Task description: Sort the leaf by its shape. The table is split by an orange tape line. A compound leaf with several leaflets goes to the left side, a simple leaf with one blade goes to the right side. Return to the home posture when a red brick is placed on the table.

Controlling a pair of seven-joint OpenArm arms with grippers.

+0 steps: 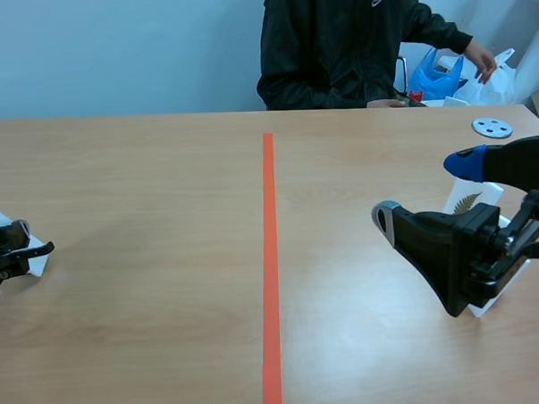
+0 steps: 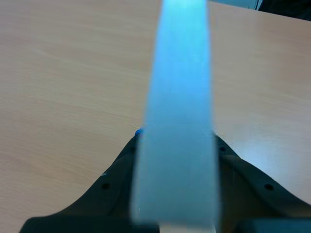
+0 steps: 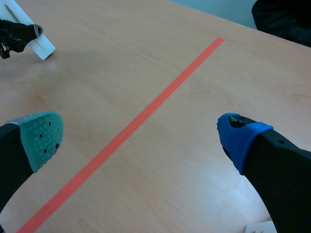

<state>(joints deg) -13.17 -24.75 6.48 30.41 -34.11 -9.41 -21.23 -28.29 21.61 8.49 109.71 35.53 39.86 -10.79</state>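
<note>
Left claw: your left gripper (image 1: pixel 25 247) sits low at the left edge of the table (image 1: pixel 143 172), its fingers clamped on a white card (image 3: pixel 41 46). In the left wrist view the card fills the gap between them as a pale, blurred strip, and you cannot read any print on it.
Right claw: your right gripper (image 1: pixel 427 190) stands spread wide with nothing between its fingers. The blue pad (image 1: pixel 469 162) is toward the far edge and the grey-green pad (image 1: pixel 385 217) is nearer the tape.
Leaf: the leaf card (image 1: pixel 473 198), white with a dark feathery leaf print, is on the right side of the table, just behind the right gripper, which hides most of it. You cannot tell whether they touch.
Tape: the orange tape line (image 1: pixel 272 273) runs down the middle of the table, well apart from both grippers.
Far edge: a person (image 1: pixel 334 47) in a dark jacket sits across from you, one hand (image 1: pixel 483 63) at a white bag (image 1: pixel 501 83) beside a blue bag (image 1: pixel 436 77). A grey disc (image 1: pixel 492 127) lies near the far right corner.
</note>
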